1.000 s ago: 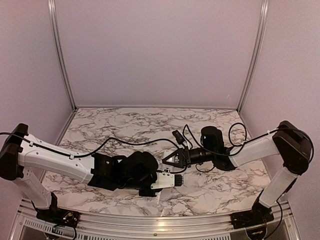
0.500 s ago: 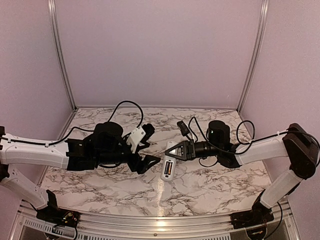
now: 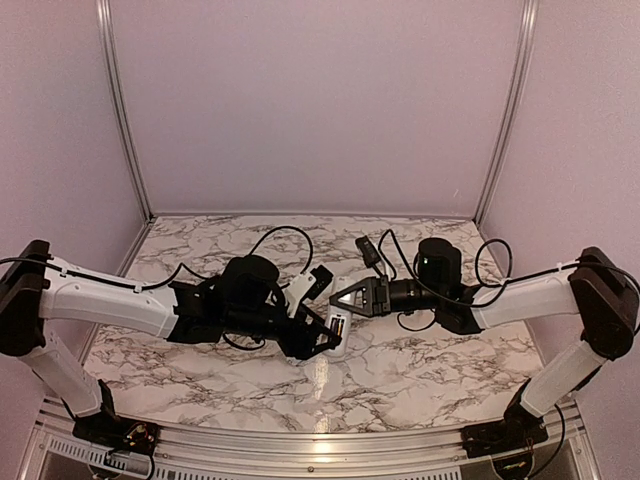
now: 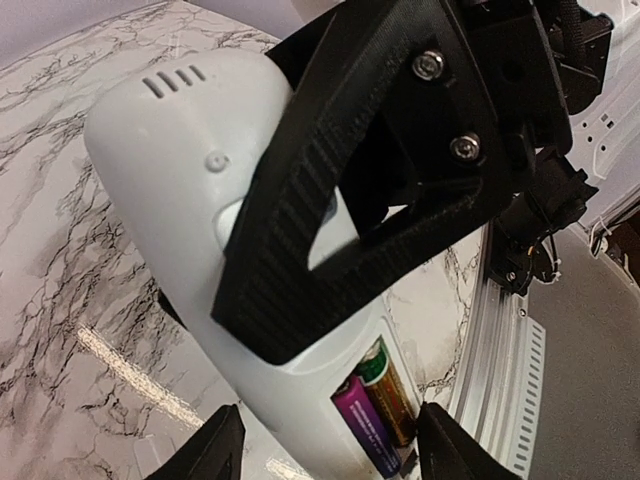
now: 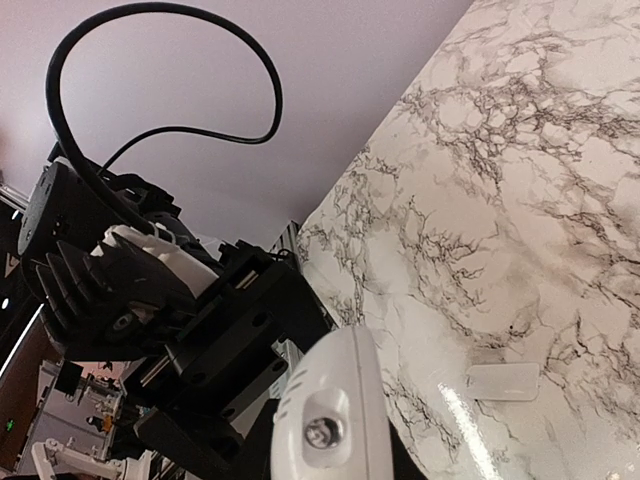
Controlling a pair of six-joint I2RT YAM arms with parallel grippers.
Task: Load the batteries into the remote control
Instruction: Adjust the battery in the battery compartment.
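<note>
My right hand (image 3: 347, 297) is clamped on the upper part of the remote control (image 3: 338, 328). In the left wrist view, one of its black fingers lies across the white back of the casing. The remote hangs at a slant above the middle of the marble desk (image 3: 420, 370), open back towards my left arm, and I can't tell whether its lower end touches the surface.

Both batteries (image 4: 375, 410) sit side by side in the uncovered compartment at that lower end: one purple, the other green and gold, lying lengthwise along the body.

My left hand (image 4: 335, 455) has its fingertips apart, one on each side of the remote's lower end and very near its edges. From here I cannot tell whether they press on it or merely flank it.

The right wrist view shows a small white plate (image 5: 503, 381) lying flat on the desk, apart from the remote.
</note>
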